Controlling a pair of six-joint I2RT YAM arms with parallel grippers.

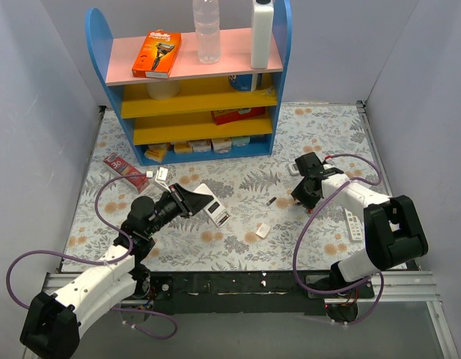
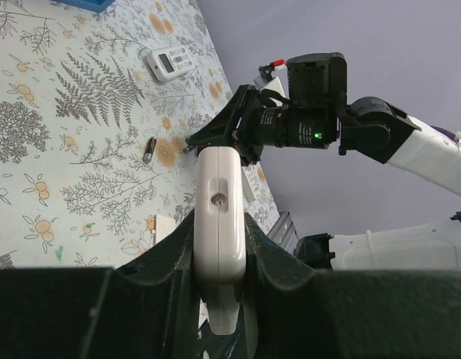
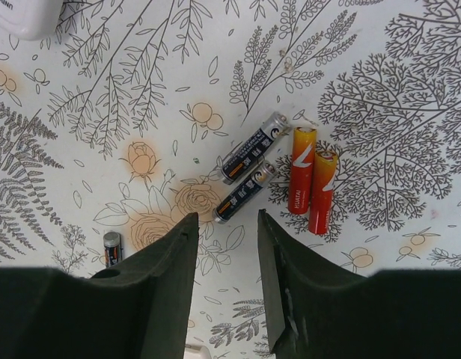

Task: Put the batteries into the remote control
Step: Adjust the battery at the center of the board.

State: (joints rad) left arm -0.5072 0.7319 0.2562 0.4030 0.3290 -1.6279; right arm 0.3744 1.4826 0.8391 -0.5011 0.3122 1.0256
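Observation:
My left gripper is shut on the remote control and holds it above the table. In the left wrist view the remote stands edge-on between the fingers, and only its white side with a screw shows. My right gripper is open and hovers just over two dark batteries lying side by side, jaws apart and empty. Two red-orange batteries lie to their right. Another dark battery lies alone to the left; it also shows in the top view and the left wrist view.
A blue and yellow shelf stands at the back. A red box lies left of it. A small white cover piece lies mid-table. A narrow white remote lies by the right arm. A white remote with grey buttons lies further back.

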